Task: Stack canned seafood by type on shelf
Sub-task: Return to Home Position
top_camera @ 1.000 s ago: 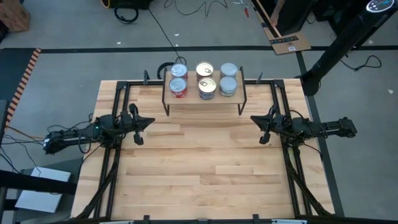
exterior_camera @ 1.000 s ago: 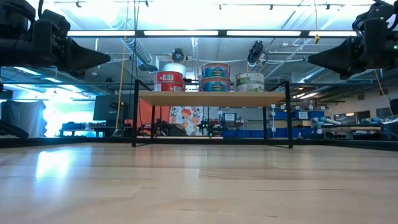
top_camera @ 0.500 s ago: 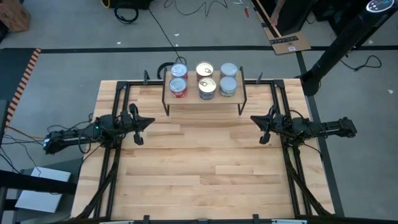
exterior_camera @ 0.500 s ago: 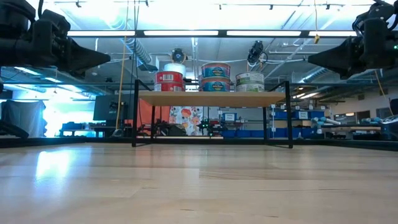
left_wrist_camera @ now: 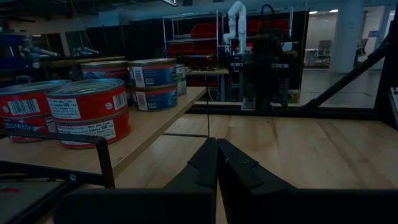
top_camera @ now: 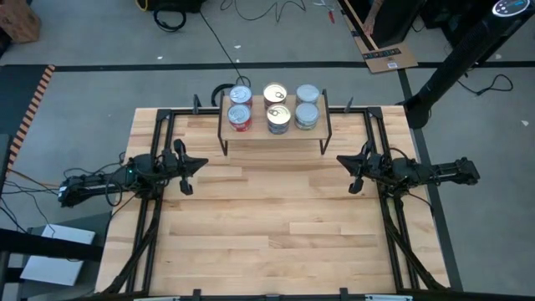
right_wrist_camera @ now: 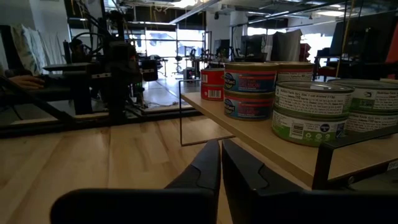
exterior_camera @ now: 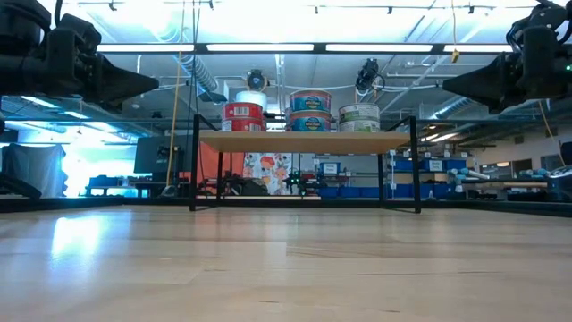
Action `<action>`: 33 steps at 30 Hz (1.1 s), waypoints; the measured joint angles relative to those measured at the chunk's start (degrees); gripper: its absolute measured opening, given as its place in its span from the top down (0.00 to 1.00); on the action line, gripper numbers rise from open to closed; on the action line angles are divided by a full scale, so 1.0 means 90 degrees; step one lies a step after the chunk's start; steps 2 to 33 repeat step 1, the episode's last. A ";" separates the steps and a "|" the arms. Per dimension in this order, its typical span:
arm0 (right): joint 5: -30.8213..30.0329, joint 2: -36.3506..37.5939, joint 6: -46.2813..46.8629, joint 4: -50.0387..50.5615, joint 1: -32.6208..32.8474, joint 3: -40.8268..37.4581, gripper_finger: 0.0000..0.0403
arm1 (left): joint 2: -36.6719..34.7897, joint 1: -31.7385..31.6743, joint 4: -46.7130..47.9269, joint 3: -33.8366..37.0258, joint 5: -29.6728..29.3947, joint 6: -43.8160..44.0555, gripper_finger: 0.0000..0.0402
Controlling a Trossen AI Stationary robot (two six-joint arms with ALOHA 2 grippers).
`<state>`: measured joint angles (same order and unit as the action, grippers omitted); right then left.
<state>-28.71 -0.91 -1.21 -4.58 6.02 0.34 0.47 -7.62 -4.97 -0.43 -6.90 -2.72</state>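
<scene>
The shelf [top_camera: 274, 139], a small light-wood board on black legs, stands at the table's far edge. On it the canned seafood sits in two-high stacks, sorted in three columns: red-sided tins [top_camera: 240, 117] [left_wrist_camera: 87, 111] on the left, blue-labelled ones [top_camera: 278, 117] [right_wrist_camera: 249, 89] in the middle, green-labelled ones [top_camera: 307, 114] [right_wrist_camera: 313, 112] on the right. My left gripper [top_camera: 203, 163] [left_wrist_camera: 217, 155] hovers level at the table's left side, shut and empty. My right gripper [top_camera: 340, 159] [right_wrist_camera: 221, 155] hovers level at the right side, likewise shut and empty. Both stand well short of the shelf.
Black frame rails [top_camera: 159, 142] run along the table's left and right sides and its far edge. The slatted wooden tabletop [top_camera: 267, 226] stretches between the two arms and toward the near edge. Cables [top_camera: 33, 180] trail off beyond the table's left edge.
</scene>
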 joint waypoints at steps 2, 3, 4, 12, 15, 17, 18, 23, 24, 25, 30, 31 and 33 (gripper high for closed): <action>0.0000 0.0000 0.0002 0.0001 0.0000 0.0001 0.93 | 0.0000 0.0000 0.0000 0.0000 0.0001 0.0000 0.96; 0.0000 0.0000 0.0002 0.0001 0.0000 0.0001 0.93 | 0.0000 0.0000 0.0000 0.0000 0.0001 0.0000 0.96; 0.0000 0.0000 0.0002 0.0001 0.0000 0.0001 0.93 | 0.0000 0.0000 0.0000 0.0000 0.0001 0.0000 0.96; 0.0000 0.0000 0.0002 0.0001 0.0000 0.0001 0.93 | 0.0000 0.0000 0.0000 0.0000 0.0001 0.0000 0.96; 0.0000 0.0000 0.0002 0.0001 0.0000 0.0001 0.93 | 0.0000 0.0000 0.0000 0.0000 0.0001 0.0000 0.96; 0.0000 0.0000 0.0002 0.0001 0.0000 0.0001 0.93 | 0.0000 0.0000 0.0000 0.0000 0.0001 0.0000 0.96; 0.0000 0.0000 0.0002 0.0001 0.0000 0.0001 0.93 | 0.0000 0.0000 0.0000 0.0000 0.0001 0.0000 0.96; 0.0000 0.0000 0.0002 0.0001 0.0000 0.0001 0.93 | 0.0000 0.0000 0.0000 0.0000 0.0001 0.0000 0.96; 0.0000 0.0000 0.0002 0.0001 0.0000 0.0001 0.93 | 0.0000 0.0000 0.0000 0.0000 0.0001 0.0000 0.96; 0.0000 0.0000 0.0002 0.0001 0.0000 0.0001 0.93 | 0.0000 0.0000 0.0000 0.0000 0.0001 0.0000 0.96; 0.0000 0.0000 0.0002 0.0001 0.0000 0.0001 0.93 | 0.0000 0.0000 0.0000 0.0000 0.0001 0.0000 0.96; 0.0000 0.0000 0.0002 0.0001 0.0000 0.0001 0.93 | 0.0000 0.0000 0.0000 0.0000 0.0001 0.0000 0.96; 0.0000 0.0000 0.0002 0.0001 0.0000 0.0001 0.93 | 0.0000 0.0000 0.0000 0.0000 0.0001 0.0000 0.96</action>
